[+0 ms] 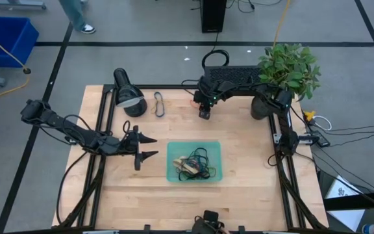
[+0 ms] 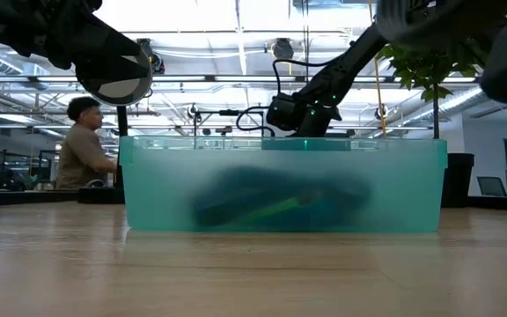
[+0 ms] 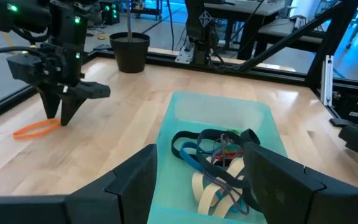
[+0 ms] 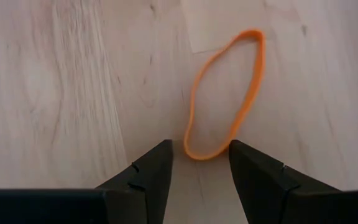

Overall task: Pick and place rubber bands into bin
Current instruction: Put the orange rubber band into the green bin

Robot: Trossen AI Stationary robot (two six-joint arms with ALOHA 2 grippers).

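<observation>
- At the far edge of the surface (image 1: 245, 195), the right gripper (image 4: 199, 163) points down over an orange rubber band (image 4: 225, 93) lying flat on the wood; its fingers stand apart and hold nothing, with the band's near end just between the tips
- The step in hand looks like the pick of this orange band; the next move probably calls for a short drop until the tips meet the wood, a close across the thin loop, then a lift and a carry toward the bin (image 1: 171, 147); the band lies flat, so a pinch that rides too high may miss it
- The bin sits near the middle of the surface and already holds a tangle of rubber bands (image 3: 213, 158) in black, blue and tan
- The left gripper (image 1: 146, 147) waits just beside the bin's left side, fingers spread wide and empty, pointing at the bin
- Another dark band (image 1: 159, 104) lies loose on the surface near the far edge, between a black lamp (image 1: 127, 92) and the right gripper; it is not yet collected
- A potted plant (image 1: 289, 68) stands at the far right corner, clear of the path to the bin; nothing lies between the orange band and the bin; a person (image 2: 82, 150) stands in the room behind, away from the arms
</observation>
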